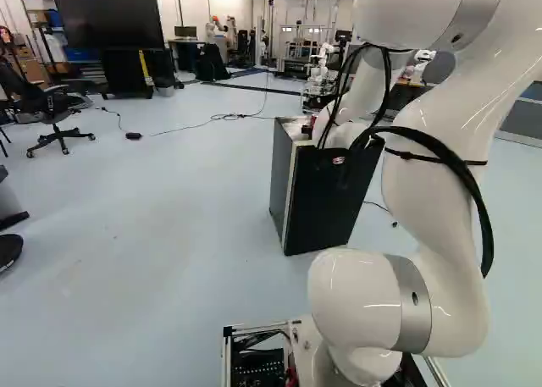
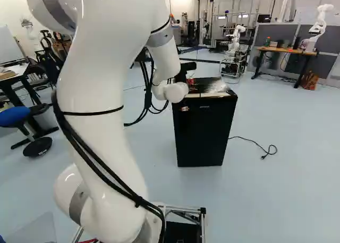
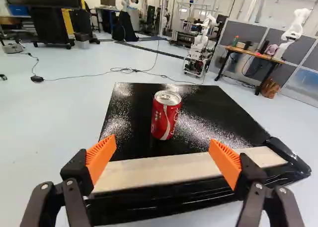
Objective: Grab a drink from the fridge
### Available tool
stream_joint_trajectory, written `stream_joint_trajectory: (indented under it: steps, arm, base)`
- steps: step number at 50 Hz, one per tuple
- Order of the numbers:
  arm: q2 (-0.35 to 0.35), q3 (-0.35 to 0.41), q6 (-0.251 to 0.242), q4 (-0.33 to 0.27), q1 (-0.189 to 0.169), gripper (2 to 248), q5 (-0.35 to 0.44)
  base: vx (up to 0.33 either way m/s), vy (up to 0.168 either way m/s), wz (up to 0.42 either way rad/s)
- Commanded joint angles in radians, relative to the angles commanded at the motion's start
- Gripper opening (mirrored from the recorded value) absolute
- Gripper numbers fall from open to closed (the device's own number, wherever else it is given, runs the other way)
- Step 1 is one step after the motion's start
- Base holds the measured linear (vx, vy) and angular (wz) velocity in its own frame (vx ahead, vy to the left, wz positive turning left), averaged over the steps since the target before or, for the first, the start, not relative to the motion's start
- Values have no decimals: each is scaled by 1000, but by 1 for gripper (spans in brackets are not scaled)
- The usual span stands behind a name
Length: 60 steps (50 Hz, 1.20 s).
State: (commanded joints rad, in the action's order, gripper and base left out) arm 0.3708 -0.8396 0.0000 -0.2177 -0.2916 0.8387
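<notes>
Gripper [image 2: 186, 70] spread wide — white arm [image 2: 98, 94] reaching forward to the fridge [image 2: 204, 131], red can [image 3: 165, 116] ahead.

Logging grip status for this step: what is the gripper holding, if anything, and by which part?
Nothing; the gripper is open, and the red can stands ahead of it.

Left base view: a flat-screen display [image 1: 108, 19] is standing at half past ten, a wheeled office chair [image 1: 49, 107] at ten o'clock. Right base view: a blue-seated stool [image 2: 14, 116] is standing at nine o'clock; at two, a wooden-topped workbench [image 2: 281, 50] is supporting another robot [image 2: 319, 27].
</notes>
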Motion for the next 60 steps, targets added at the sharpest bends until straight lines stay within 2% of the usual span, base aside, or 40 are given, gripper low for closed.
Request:
stream_joint_trajectory:
  steps: [12,37,56,57,60]
  arm:
    - [71,-59,0,32,13,247,50]
    - [225,-202,0,36,38,247,55]
    - [250,-233,0,36,38,247,55]
    - [250,-233,0,36,38,238,55]
    - [250,-233,0,36,38,238,55]
  base:
    - [0,0,0]
    - [0,0,0]
    - [0,0,0]
    - [0,0,0]
    - [0,0,0]
